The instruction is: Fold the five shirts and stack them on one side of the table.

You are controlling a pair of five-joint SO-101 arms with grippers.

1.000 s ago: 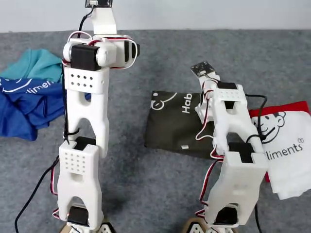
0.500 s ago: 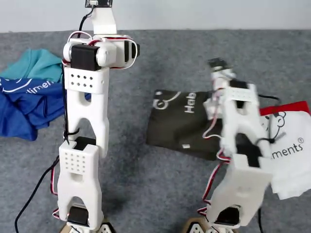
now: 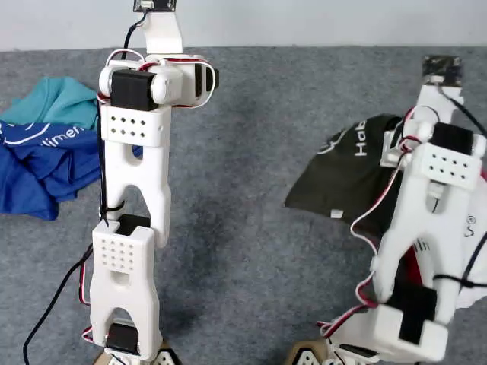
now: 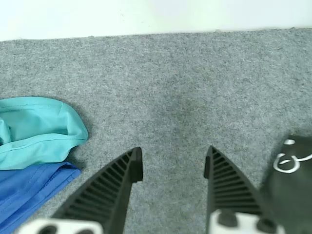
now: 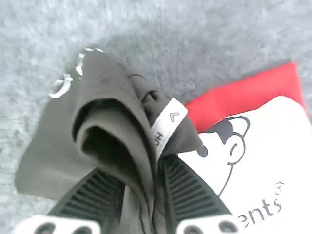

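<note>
**Surface and room.** The table (image 3: 251, 258) is covered in grey felt from the near edge, where both arm bases stand, to the far edge, where it meets a plain pale wall (image 3: 319, 23).

**Obstructions.** In the high view the right arm (image 3: 426, 220) stands over the near right part of the table. It covers most of the white shirt (image 5: 258, 161) and the red shirt (image 5: 243, 92). The right wrist view shows the white one lying over the red, print upward, and cut off at the frame edge. The left arm (image 3: 133, 190) covers a strip of felt on the left side. Farther back at the left, the blue shirt (image 3: 34, 171) and the teal shirt (image 3: 57, 103) lie crumpled and touching. The teal one is the farther, and the blue one is cut by the frame edge.

**Grippers.** The right gripper (image 5: 139, 168) is clamped on a bunched fold of the dark shirt (image 3: 346, 175). A white label (image 5: 165, 122) shows just beyond its fingers. The left gripper (image 4: 173, 156) is partly open with nothing between its fingers, held above bare felt and facing the far edge.

**Orientation.** The dark shirt is on the right half of the table, just beside the red and white pair. Its long axis runs diagonally, from a corner toward the table's middle to the gripped fold at its right end. Whether its trailing edge rests on the felt cannot be determined.
</note>
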